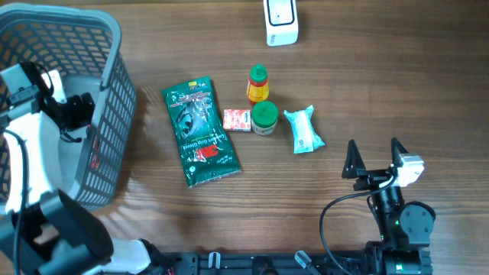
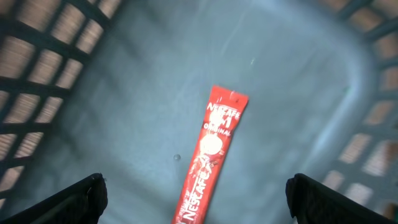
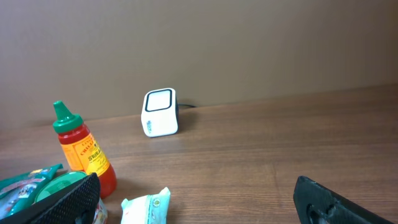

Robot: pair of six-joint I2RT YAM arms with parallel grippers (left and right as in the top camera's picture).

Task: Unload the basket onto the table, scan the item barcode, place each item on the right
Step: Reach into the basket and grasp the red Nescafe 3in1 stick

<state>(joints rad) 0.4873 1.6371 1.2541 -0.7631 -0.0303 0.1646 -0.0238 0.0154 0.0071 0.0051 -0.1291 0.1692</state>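
Wooden counter [image 1: 367, 92] was seen carrying a white box-shaped scanner [image 1: 280, 21] and five loose goods, among them a green foil pouch [image 1: 200, 131] and a red sauce bottle [image 1: 258, 84]. One red stick sachet [image 2: 211, 155] lay inside the grey plastic basket [image 1: 114, 46], below the left hand [image 2: 196, 194], spread and empty. The right hand [image 1: 374, 156] was spread, idle. Most scanning was judged outstanding.

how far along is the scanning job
Far from done, it seems: one red Nescafe stick lies in the basket, under the open left tool. In hand: nothing; the right tool is open and empty. Left: green bag, small red box, sauce bottle, green-lidded jar and tissue pack wait on the table, short of the scanner.
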